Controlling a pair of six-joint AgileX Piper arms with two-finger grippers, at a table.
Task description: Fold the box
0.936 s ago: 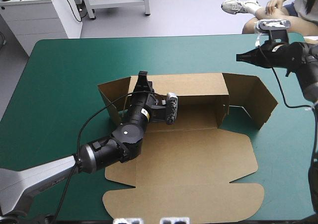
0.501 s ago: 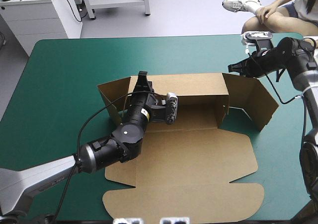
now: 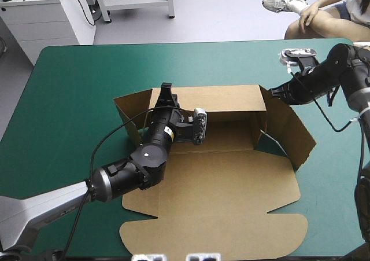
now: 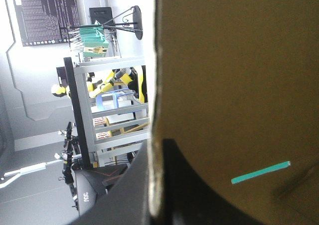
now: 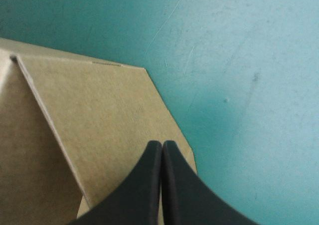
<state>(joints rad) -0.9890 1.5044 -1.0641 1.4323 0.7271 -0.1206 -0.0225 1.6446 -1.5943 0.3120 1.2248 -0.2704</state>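
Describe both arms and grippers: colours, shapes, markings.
Left arm: black joints, a white round dot, a yellow-and-white label band, silver-grey rear link. Right arm: black, with a grey rear link. Left gripper and right gripper: two broad black fingers each, curved like fins.

Bright, even light falls from above on the counter (image 3: 75, 99). The box (image 3: 231, 197) casts a soft dark wedge under its raised flap at 3 o'clock. In the left wrist view its board is dim against glaring white light behind it. A faint shadow lies on the counter beside the right claw (image 5: 162, 150).
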